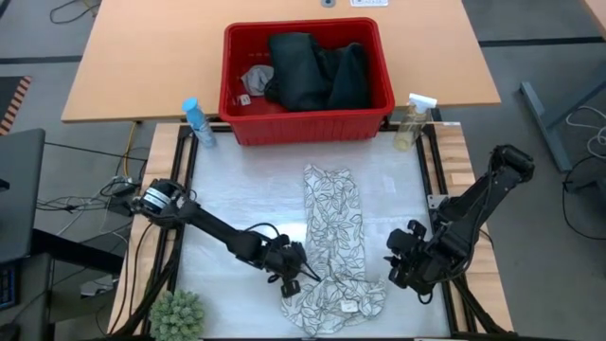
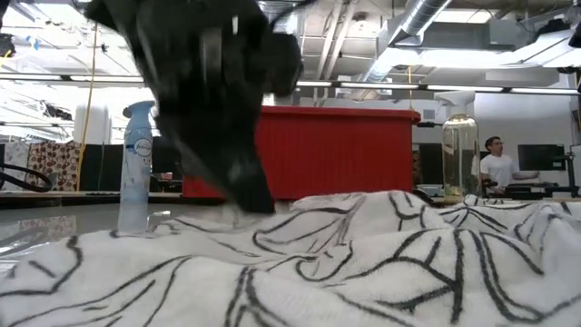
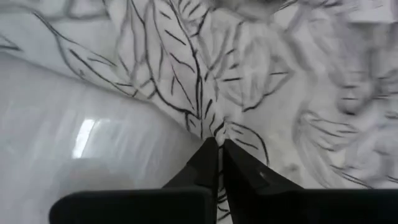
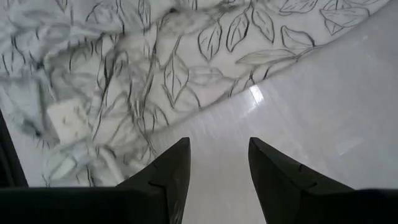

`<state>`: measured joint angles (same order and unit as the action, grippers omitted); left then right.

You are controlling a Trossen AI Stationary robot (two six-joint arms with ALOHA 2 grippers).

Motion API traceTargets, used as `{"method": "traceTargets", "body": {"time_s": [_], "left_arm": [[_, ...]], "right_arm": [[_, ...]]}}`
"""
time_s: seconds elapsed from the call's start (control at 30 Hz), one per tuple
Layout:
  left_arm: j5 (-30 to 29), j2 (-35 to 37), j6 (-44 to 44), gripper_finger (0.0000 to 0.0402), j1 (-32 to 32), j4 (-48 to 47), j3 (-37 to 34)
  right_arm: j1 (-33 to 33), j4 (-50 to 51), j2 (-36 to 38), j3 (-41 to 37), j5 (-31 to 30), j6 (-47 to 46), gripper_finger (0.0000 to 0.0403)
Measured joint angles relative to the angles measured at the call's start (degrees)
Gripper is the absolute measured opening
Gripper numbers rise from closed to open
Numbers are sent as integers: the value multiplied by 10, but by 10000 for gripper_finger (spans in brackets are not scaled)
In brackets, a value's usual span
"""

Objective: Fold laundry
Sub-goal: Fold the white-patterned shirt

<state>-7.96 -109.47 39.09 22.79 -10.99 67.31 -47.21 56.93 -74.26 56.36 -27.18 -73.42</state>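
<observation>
Robot arms flank a leaf-print cloth on the folding table

From above, the cloth [image 1: 333, 242] lies lengthwise mid-table, the left gripper [image 1: 295, 276] at its near edge, the right gripper [image 1: 396, 263] just beside it; jeans [image 1: 312, 71] fill the red basket [image 1: 305, 126]. At table height, the cloth fills the foreground. Left wrist: fingers [image 3: 205, 168] pinched together at the cloth's edge. Right wrist: fingers [image 4: 174, 168] apart over bare table.

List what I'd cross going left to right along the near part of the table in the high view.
Potted plant → left tool, shut on the edge of the leaf-print cloth → leaf-print cloth → right tool, open just off the cloth's right side.
</observation>
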Motion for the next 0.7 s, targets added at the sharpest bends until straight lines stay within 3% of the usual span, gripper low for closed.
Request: {"method": "traceTargets", "body": {"time_s": [0.17, 0.4, 0.5, 0.7], "left_arm": [[-30, 48, -7, 1, 1, -158, 59], [-88, 104, 21, 0, 27, -319, 104], [-104, 119, 53, 0, 39, -360, 104], [-118, 125, 82, 0, 55, -395, 104]], "right_arm": [[47, -42, 0, 0, -43, 90, 173], [180, -137, 0, 0, -38, 337, 178], [251, -182, 0, 0, -1, 459, 186], [391, -282, -11, 0, 128, 731, 203]]}}
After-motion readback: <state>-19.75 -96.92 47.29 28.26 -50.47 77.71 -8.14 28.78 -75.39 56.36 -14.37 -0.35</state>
